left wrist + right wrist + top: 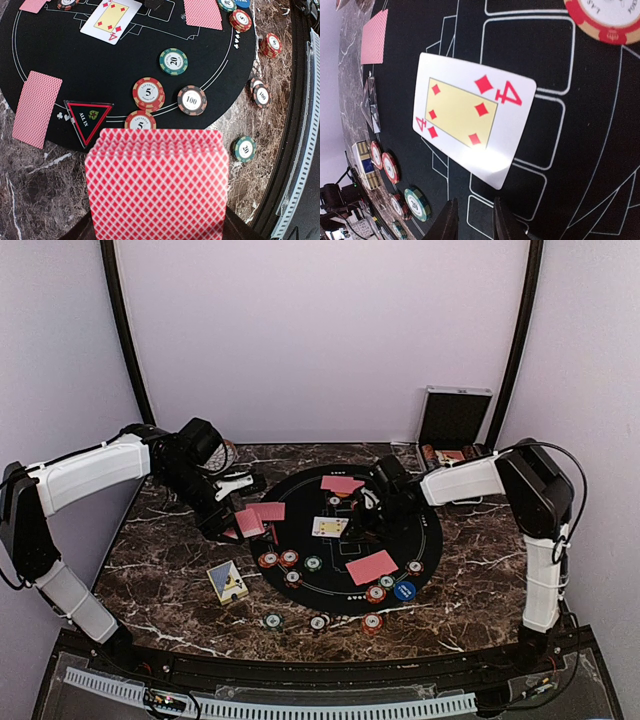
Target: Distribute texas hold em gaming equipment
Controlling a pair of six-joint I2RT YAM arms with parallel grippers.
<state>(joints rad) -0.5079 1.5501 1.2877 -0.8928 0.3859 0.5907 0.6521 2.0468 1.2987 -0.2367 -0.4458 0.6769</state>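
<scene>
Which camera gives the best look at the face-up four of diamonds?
The right wrist view: the four of diamonds fills the frame, whole, with pips and numerals sharp. The left wrist view shows it smaller, cut off by the top edge. The top view shows only a tiny pale card, its face unreadable.

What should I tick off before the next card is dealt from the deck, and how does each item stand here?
1. Deck gripped by left gripper: ok, red backs up, edges slightly fanned.
2. Right gripper empty: ok, jaws narrowly apart, nothing between them.
3. Four of diamonds flat and face up on the mat: ok, and it lies apart from those jaws.
4. Outlined box beside that card free: ok.
5. Deck loose enough to give up a single card: cannot tell.
</scene>
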